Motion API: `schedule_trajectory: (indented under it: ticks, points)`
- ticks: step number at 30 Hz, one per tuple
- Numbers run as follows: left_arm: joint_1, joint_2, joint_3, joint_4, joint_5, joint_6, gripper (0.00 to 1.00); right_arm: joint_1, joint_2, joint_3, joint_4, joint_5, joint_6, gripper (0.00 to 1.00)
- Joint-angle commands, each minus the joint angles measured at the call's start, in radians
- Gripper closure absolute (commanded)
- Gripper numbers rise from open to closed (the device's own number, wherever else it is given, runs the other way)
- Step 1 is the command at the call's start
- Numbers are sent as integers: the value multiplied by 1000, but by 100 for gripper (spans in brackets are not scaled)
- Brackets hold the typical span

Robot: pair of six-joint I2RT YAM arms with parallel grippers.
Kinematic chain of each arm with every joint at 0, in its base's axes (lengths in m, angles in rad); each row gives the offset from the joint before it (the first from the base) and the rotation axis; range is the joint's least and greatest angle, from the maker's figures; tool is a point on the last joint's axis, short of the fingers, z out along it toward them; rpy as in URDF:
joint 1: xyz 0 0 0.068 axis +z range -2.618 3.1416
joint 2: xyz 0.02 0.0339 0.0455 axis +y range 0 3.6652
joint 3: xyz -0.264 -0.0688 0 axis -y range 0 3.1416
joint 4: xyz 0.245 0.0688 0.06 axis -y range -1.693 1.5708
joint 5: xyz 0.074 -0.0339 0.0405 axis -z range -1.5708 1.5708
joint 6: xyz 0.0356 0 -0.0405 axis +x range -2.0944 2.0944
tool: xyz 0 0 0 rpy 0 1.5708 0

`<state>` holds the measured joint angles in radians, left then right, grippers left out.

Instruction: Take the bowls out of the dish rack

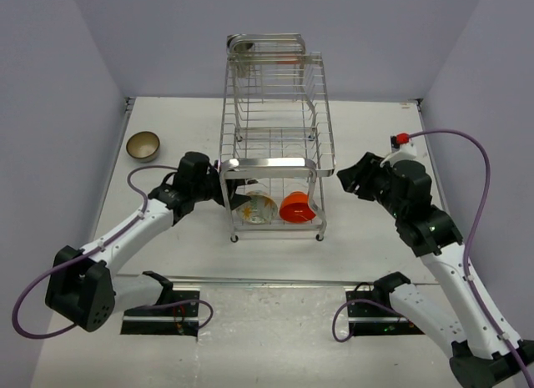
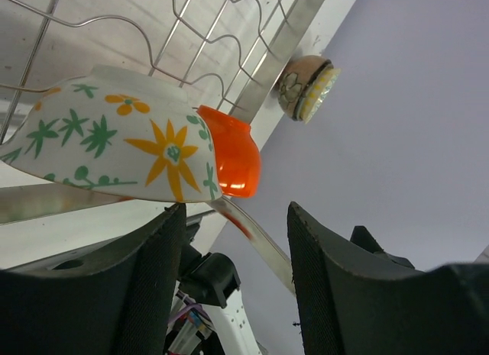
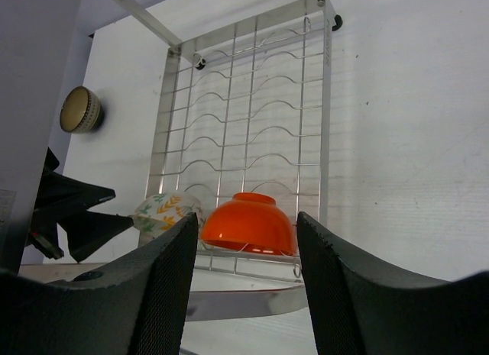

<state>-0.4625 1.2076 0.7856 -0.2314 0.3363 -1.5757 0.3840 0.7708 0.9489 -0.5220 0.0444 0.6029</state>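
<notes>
Dish rack [image 1: 275, 138] stands mid-desk. Its wire sides and wide chrome front bar [image 1: 269, 163] fence the lower tier.

Patterned bowl [image 1: 254, 206] and orange bowl [image 1: 297, 208] sit side by side just behind that bar, filling the tier's front. The wire floor behind them is open, under the overhanging upper tier.

Left pincer [image 1: 236, 188] is at the rack's left front corner, jaws apart with nothing between. A slanted chrome bar crosses ahead of its fingers.

Right pincer [image 1: 344, 178] is just off the rack's right side, jaws apart. From there the orange bowl shows unbarred above a low chrome bar.

Brown bowl [image 1: 143, 145] sits far left, with open desk [image 1: 375, 129] on both flanks.
</notes>
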Motion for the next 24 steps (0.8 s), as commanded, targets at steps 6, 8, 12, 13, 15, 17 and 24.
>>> schedule_trajectory:
  ticks: [6,8,12,13,15,17,24]
  points:
    - [-18,79,69,-114,52,56,44,-5,-33,-24,4,15,12,44]
    - [-31,96,73,-118,53,52,44,-5,-34,-22,-4,17,14,44]
    - [-36,102,60,-120,44,31,46,-5,-47,-18,-13,18,14,44]
    - [-36,102,54,-109,41,23,46,-5,-50,-18,-13,18,12,44]
    - [-36,102,35,-89,46,-1,46,-5,-51,-18,-15,23,8,44]
    - [-36,102,27,-60,49,-20,47,-5,-53,-19,-18,25,3,44]
    - [-36,98,35,-37,20,-44,52,-5,-51,-35,-15,20,-6,44]
